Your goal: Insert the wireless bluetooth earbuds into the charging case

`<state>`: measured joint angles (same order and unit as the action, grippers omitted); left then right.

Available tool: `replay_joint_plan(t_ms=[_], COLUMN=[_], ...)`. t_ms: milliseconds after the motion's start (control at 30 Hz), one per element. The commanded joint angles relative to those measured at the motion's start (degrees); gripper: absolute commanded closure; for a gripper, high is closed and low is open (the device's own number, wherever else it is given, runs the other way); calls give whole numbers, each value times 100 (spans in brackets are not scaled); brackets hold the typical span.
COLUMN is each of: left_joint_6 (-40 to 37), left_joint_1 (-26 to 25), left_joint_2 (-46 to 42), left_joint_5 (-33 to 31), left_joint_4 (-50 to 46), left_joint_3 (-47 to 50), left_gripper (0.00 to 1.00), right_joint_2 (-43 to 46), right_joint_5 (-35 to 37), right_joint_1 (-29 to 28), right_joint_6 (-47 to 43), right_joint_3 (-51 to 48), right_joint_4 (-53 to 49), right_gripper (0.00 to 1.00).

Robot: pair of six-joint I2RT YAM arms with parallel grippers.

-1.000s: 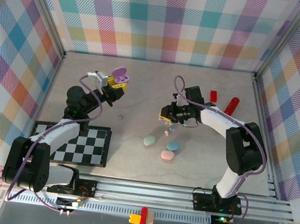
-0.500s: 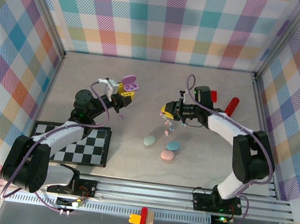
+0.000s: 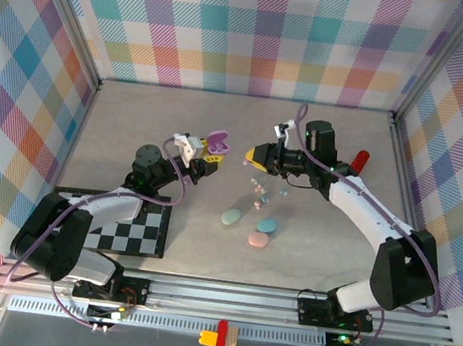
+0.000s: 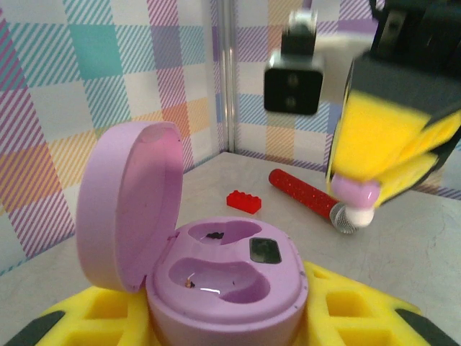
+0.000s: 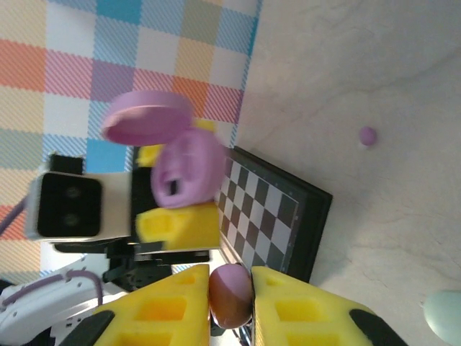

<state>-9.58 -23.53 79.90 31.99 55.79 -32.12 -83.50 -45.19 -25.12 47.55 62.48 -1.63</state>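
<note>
My left gripper is shut on a purple charging case, held above the table with its lid swung open and both sockets empty. My right gripper is shut on a purple earbud and hangs just right of the case, a short gap away. From the right wrist the case shows ahead of the held bud. Several other tiny pastel earbuds lie on the table below, and one purple bud lies apart.
Closed mint, blue and pink cases lie at the centre front. A checkerboard sits front left. A red brick and a red glitter stick lie at the back right, near the wall post.
The left gripper has carried the open purple case to the right, toward the centre. The right gripper has lifted with the purple earbud and now faces the case closely.
</note>
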Motion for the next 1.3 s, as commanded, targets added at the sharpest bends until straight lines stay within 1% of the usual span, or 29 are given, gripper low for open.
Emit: replay_joint_plan(t_ms=[0, 233, 600, 867, 1267], left_joint_6=[-345, -733, -760, -604, -494], left_joint_1=[-164, -552, -911, -1005, -1013], left_joint_2=[173, 469, 613, 744, 799], left_joint_5=[-17, -139, -368, -395, -668], left_joint_4=[457, 505, 590, 682, 723], left_joint_3=[-90, -223, -426, -576, -663], left_gripper=[67, 67, 67, 67, 67], right_joint_2=[124, -15, -276, -340, -241], right_joint_5=[148, 408, 614, 805, 860], right_joint_1=[-164, -427, -543, -559, -581], right_joint_6=[-362, -666, -909, -1055, -1085], right_joint_3=[343, 784, 1034, 1025, 889], right_joint_4=[-349, -571, -849, -1036, -1157], right_gripper=[82, 82, 82, 82, 82])
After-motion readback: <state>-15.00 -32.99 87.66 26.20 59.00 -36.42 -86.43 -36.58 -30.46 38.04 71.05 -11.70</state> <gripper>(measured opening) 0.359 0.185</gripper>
